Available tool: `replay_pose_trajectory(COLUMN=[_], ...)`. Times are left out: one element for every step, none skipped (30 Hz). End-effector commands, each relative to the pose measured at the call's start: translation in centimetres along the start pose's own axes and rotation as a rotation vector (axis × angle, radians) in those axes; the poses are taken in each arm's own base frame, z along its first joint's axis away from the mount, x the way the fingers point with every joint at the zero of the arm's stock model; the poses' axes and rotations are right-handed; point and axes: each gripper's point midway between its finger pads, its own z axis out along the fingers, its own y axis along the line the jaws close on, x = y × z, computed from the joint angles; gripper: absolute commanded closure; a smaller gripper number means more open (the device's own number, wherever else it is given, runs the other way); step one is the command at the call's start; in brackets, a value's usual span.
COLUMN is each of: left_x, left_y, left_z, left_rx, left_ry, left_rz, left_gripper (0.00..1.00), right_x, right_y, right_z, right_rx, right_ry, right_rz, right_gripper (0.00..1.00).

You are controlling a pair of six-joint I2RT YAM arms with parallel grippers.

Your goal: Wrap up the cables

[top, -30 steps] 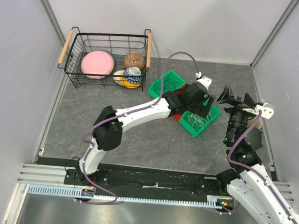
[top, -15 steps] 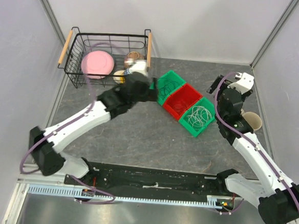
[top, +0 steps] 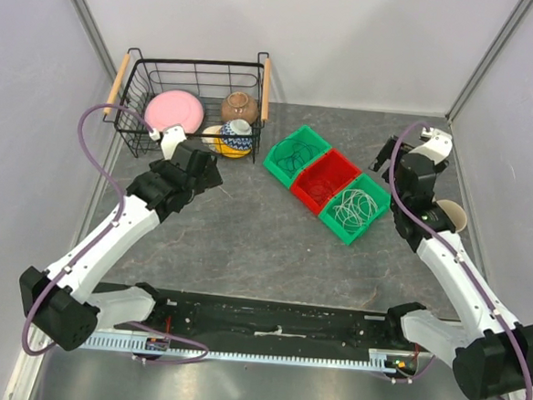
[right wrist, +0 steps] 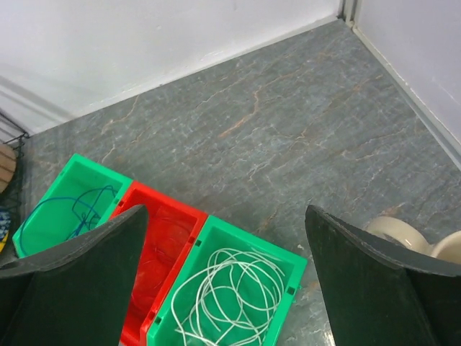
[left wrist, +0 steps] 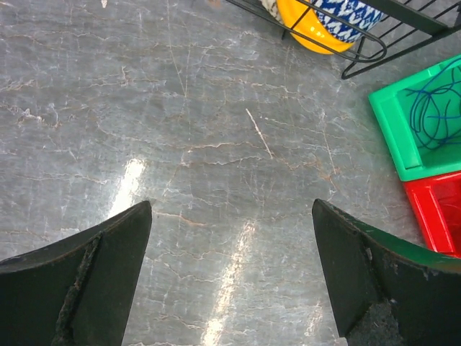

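White cable [right wrist: 230, 288] lies in loose loops in a green bin [right wrist: 292, 277] straight under the gap of the right fingers [right wrist: 94, 267], which are spread wide with nothing held. Touching that bin, toward their left tip, is a red bin [right wrist: 180, 216] with a thin red cable [right wrist: 155, 252] that is hard to make out. Beyond it a second green bin [right wrist: 101, 171] holds a blue cable [right wrist: 85, 209]. A pale round item [right wrist: 400, 231] sits by their right tip.

The left fingers [left wrist: 108, 252] are also wide apart and empty, over bare tabletop [left wrist: 216, 108]. The blue-cable bin is ahead to their right, well apart. A black wire basket [left wrist: 374, 50] with a blue-patterned bowl [left wrist: 353, 11] lies ahead.

The tabletop is grey, veined like stone and streaked with glare. Plain pale walls [top: 305, 38] enclose it.
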Motion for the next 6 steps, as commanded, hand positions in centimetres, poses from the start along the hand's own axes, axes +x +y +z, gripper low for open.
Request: replay_pose_trajectory(left_x=[0.0,0.16,0.23,0.28,0.29,0.3], left_y=[0.3,0.08,0.08,0.06,0.12,0.23], left_z=[0.16,0.23,0.25,0.28,0.31,0.32], left_rx=[-0.026,-0.019,-0.02,-0.019,-0.022,-0.026], left_ry=[0.0,0.011,0.014,0.015,0.014,0.014], left_rz=[-0.038,-0.035,-0.037,-0.037,-0.038,-0.037], left_gripper=[0.0,0.0,0.0,0.0,0.0,0.0], right_x=[-1.22,-1.44,-1.87,-1.49,-1.55,-1.68], right_y=[1.22,1.24,1.6,1.34,1.17,0.8], right_z=[-1.02,-1.14,-1.12,-1.06,-1.03,-0.96], right_rx=[-0.094,-0.101,-0.12,-0.113,-0.104,-0.083], right_ry=[-0.031,-0.042,-0.066,-0.068,-0.076,-0.084], right_rz=[0.003,0.006,0.016,0.018,0.023,0.026], right_gripper=[0.02,0.02,0.02,0.02,0.02,0.02])
